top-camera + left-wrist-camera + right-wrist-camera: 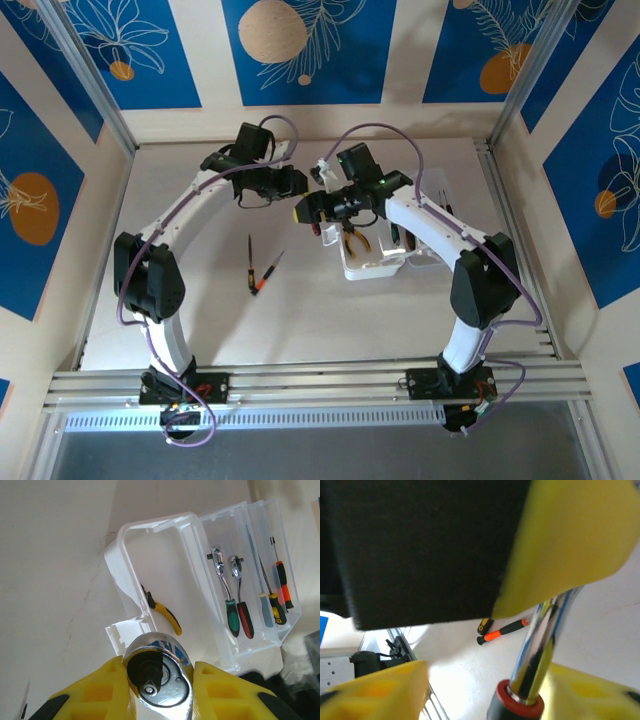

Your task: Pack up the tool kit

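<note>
Left wrist view: the left gripper [160, 682] has its yellow fingers [95, 692] clamped on the chrome head of a ratchet wrench [156, 655]. Beyond the head lies the open tool kit case [125, 565]. One half holds yellow-handled pliers [162, 612]. The other holds a green-handled ratchet [227, 602], a red-handled ratchet [241, 607] and screwdrivers [279, 587] side by side.

Right wrist view shows the other end of the held wrench. Its chrome shaft [542, 640] and red collar sit between the right gripper's [487, 692] yellow fingers [385, 690]. These stand apart, the one on the view's left clear of the handle. Behind, two loose screwdrivers [501, 631] lie on the table.

Top external view: both arms arch up from their bases and bend inward. The left gripper [292, 185] and right gripper [305, 212] meet above the table [330, 330], just left of the case [375, 268]. The loose screwdrivers [258, 270] lie well apart from the case.
</note>
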`<action>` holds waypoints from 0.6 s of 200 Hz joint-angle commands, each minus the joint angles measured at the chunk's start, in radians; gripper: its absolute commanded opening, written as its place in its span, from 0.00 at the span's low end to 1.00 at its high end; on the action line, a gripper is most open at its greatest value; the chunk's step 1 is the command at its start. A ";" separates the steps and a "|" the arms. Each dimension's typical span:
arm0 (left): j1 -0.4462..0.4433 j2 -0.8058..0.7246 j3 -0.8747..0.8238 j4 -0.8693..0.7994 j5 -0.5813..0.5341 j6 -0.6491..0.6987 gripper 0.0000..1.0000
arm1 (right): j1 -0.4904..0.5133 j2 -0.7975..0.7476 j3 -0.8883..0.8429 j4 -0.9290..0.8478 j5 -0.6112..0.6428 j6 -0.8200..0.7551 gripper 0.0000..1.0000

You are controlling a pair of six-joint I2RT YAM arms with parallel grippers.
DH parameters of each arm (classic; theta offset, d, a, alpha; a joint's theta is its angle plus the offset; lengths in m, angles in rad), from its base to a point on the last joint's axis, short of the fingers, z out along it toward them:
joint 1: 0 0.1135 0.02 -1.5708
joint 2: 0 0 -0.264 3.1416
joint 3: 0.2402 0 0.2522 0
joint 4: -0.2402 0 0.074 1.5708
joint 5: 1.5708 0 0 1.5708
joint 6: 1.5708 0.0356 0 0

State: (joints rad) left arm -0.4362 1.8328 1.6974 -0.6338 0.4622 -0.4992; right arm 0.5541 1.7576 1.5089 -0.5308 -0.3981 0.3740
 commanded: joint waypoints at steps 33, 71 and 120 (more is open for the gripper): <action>-0.010 -0.026 0.009 0.086 0.073 -0.032 0.00 | -0.003 0.002 0.065 -0.036 -0.016 0.019 0.00; 0.010 -0.041 0.008 0.052 0.011 -0.003 0.57 | -0.015 -0.032 0.054 -0.070 0.006 0.004 0.00; 0.141 -0.103 -0.030 -0.063 -0.115 0.077 1.00 | -0.086 -0.125 -0.020 -0.168 0.097 -0.063 0.00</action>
State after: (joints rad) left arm -0.3687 1.8053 1.6936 -0.6285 0.4301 -0.4778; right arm 0.5076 1.7218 1.5204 -0.6319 -0.3389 0.3683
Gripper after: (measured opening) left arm 0.993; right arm 0.142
